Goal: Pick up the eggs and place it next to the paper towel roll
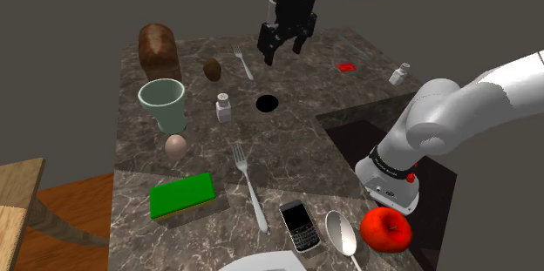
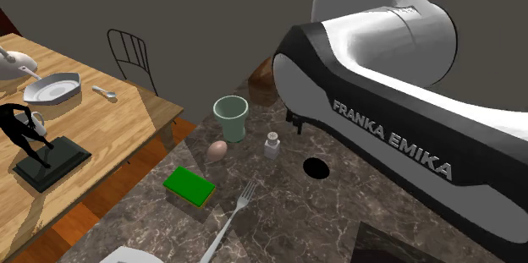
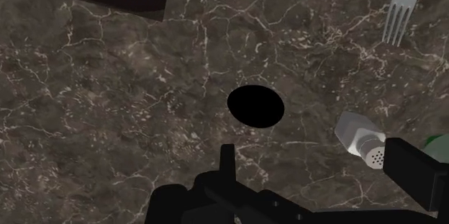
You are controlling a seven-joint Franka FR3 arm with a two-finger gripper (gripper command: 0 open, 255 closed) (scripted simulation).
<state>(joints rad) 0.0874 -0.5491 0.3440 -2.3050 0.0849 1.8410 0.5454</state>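
A pale brown egg (image 1: 175, 145) (image 2: 217, 150) lies on the dark marble counter (image 1: 288, 152), just in front of a pale green cup (image 1: 162, 102) (image 2: 230, 117). A brown upright roll (image 1: 158, 47) stands at the counter's far left corner in the shoulder view. My black gripper (image 1: 281, 51) hangs open above the counter's far middle, well away from the egg, with nothing between its fingers. In the wrist view the gripper (image 3: 320, 161) looks down on a black hole (image 3: 255, 106) in the counter and a white shaker (image 3: 360, 141).
On the counter lie a white shaker (image 1: 224, 106), a brown lump (image 1: 212, 69), two forks (image 1: 248, 186) (image 1: 242, 62), a green sponge (image 1: 182, 194), a phone (image 1: 300, 224), a spoon (image 1: 341, 233) and a red apple (image 1: 386, 228). A sunken sink (image 1: 362, 134) lies near the arm's base. A wooden table (image 2: 93, 126) stands beside the counter.
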